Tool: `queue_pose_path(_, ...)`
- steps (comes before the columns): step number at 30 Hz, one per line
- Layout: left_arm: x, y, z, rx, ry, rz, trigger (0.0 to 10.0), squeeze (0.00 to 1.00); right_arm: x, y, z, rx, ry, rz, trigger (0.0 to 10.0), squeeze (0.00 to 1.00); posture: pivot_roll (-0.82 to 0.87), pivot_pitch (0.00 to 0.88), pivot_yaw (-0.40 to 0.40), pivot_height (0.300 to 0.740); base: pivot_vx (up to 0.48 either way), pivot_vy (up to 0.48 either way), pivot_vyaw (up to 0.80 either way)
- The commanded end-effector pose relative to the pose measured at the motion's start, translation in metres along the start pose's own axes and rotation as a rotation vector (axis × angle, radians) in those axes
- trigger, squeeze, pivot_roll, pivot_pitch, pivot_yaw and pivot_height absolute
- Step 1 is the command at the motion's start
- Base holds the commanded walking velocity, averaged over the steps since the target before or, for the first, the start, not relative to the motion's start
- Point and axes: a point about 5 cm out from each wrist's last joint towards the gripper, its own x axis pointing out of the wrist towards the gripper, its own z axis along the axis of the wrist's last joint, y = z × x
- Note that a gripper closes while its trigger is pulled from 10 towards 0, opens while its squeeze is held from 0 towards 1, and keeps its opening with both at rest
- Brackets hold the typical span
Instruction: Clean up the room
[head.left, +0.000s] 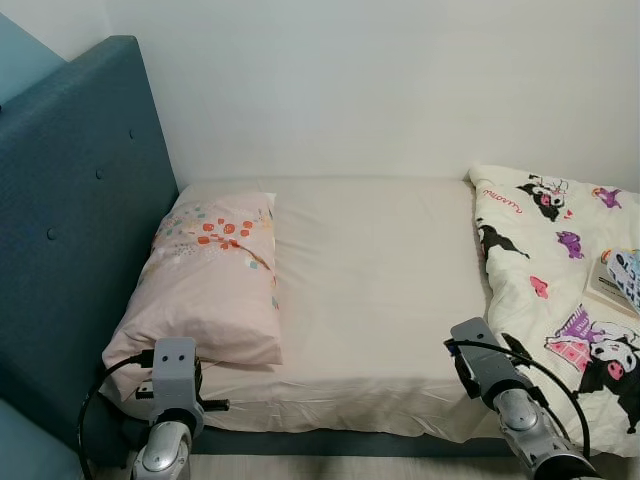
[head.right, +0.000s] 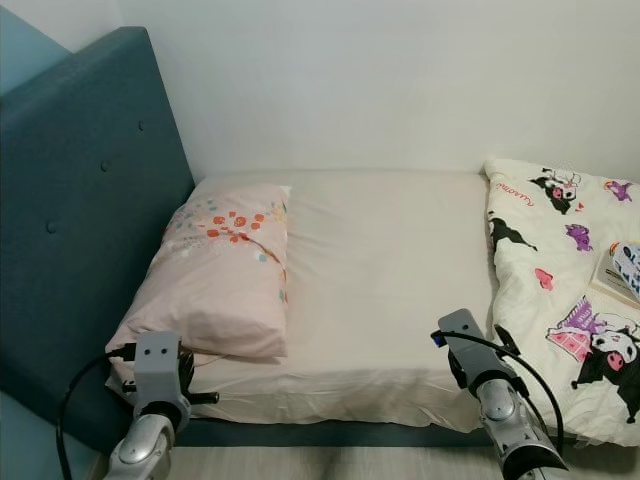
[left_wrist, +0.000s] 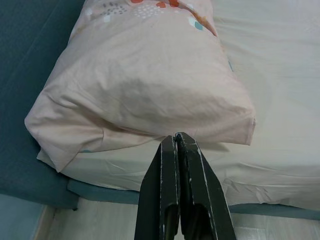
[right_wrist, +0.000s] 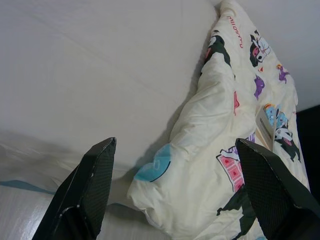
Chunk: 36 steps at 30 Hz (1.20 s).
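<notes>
Across the bed (head.left: 370, 290), seen from the head camera, a pale sheet lies bare between a pink pillow (head.left: 215, 275) by the blue headboard (head.left: 70, 220) and a cartoon-print quilt (head.left: 555, 270) bunched up on the robot's right, with what looks like a book (head.left: 620, 280) resting on it. Both arms hang low at the near edge of the mattress. Along the left wrist camera, the left gripper (left_wrist: 177, 137) has its fingers pressed together, tips just before the pillow's near seam and holding nothing. Along the right wrist camera, the right gripper (right_wrist: 175, 145) is spread wide, its fingers framing the quilt's near corner (right_wrist: 165, 195) without touching it. The quilt is probably light, soft and floppy, so it would sag and drag when lifted; that thick folded corner seems the best place to pinch, and the book could slide off if it is pulled.
</notes>
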Motion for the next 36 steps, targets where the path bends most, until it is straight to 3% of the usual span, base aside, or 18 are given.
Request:
queue_pose_path(1,-0.0036,-0.0013,-0.0048,0.005,0.021,-0.002,10.0,0.0,-0.0005,0.0,-0.0042,-0.002,0.027,0.006,10.0,0.0,0.0,0.122,-0.015,0.74,0.0,0.0,0.0)
queue_pose_path(36,-0.0052,-0.0033,-0.0065,0.005,0.025,-0.01,10.0,0.0,-0.0008,-0.0009,-0.0053,-0.002,0.029,0.006,10.0,0.0,-0.01,0.108,-0.02,0.74,0.0,0.0,0.0)
